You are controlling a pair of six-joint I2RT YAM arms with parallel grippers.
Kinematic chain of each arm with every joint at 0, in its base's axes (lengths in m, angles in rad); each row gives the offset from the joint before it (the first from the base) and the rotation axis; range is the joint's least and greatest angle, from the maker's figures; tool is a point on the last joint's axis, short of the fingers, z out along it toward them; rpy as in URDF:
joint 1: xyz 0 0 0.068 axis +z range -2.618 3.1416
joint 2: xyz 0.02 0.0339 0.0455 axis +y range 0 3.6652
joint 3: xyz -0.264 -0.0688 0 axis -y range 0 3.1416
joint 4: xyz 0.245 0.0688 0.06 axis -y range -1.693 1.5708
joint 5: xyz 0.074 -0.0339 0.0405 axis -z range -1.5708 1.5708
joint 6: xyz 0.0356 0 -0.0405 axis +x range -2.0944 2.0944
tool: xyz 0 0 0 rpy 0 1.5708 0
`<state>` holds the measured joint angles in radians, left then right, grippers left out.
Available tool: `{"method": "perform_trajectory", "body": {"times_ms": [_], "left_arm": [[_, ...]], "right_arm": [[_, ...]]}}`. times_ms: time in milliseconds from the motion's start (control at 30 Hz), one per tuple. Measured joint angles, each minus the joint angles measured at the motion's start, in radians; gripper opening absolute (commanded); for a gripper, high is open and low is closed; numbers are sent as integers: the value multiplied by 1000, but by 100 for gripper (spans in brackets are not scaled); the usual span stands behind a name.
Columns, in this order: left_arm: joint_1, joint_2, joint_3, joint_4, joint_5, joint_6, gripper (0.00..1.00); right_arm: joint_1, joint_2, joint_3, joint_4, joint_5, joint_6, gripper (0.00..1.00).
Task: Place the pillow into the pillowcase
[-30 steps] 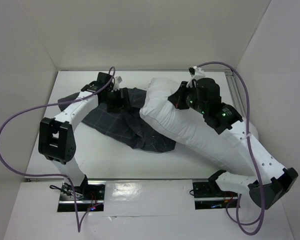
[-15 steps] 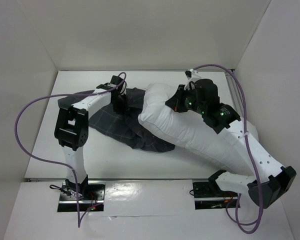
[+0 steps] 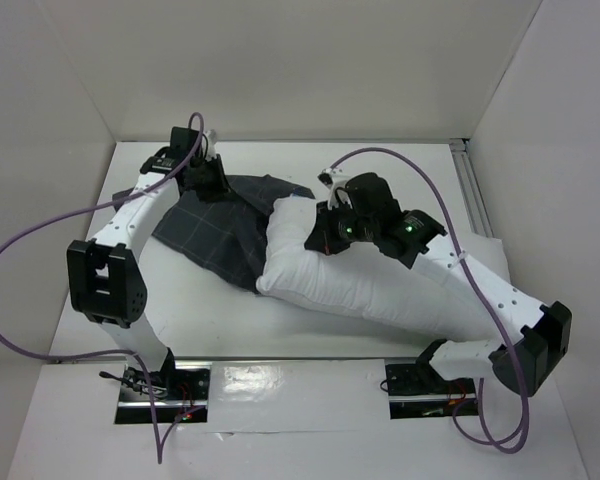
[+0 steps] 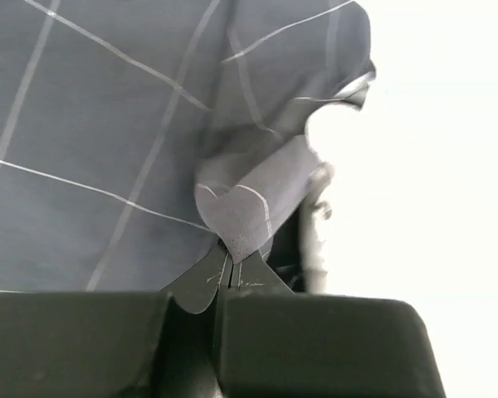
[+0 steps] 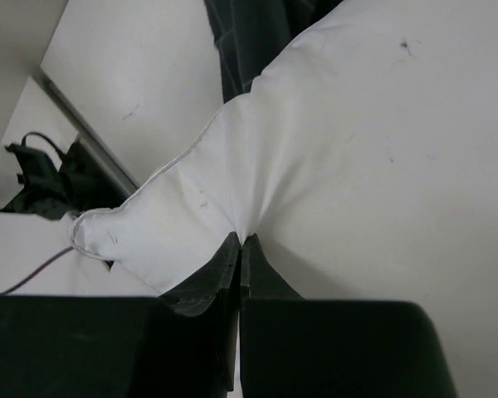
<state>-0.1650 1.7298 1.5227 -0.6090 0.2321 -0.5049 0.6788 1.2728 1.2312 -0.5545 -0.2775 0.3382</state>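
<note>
The dark grey checked pillowcase [image 3: 225,225] lies spread at the back left of the table. My left gripper [image 3: 212,182] is shut on a fold of its far edge; the left wrist view shows the pinched pillowcase [image 4: 108,149] cloth rising from the left gripper [image 4: 230,264]. The white puffy pillow [image 3: 370,290] stretches from the centre toward the right, its left end overlapping the pillowcase. My right gripper [image 3: 318,238] is shut on the pillow's top surface near that end. In the right wrist view the pillow [image 5: 365,141] fabric puckers into the right gripper [image 5: 243,240].
White walls enclose the table on three sides. A metal rail [image 3: 472,185] runs along the right wall. Purple cables [image 3: 20,250] loop off both arms. The arm bases [image 3: 165,385] sit at the near edge.
The left gripper has shut on the pillowcase edge and pulled back-left. The right arm has dragged the pillow leftward and nearer, its end now over the pillowcase.
</note>
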Motion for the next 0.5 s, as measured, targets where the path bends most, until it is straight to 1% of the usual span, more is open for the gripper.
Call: {"method": "perform_trajectory", "body": {"times_ms": [233, 333, 500], "left_arm": [[23, -19, -26, 1, 79, 2, 0], [23, -21, -52, 1, 105, 4, 0], [24, -47, -92, -7, 106, 6, 0]], "right_arm": [[94, -56, -42, -66, -28, -24, 0], [124, -51, -43, -91, -43, -42, 0], [173, -14, -32, -146, -48, -72, 0]]}}
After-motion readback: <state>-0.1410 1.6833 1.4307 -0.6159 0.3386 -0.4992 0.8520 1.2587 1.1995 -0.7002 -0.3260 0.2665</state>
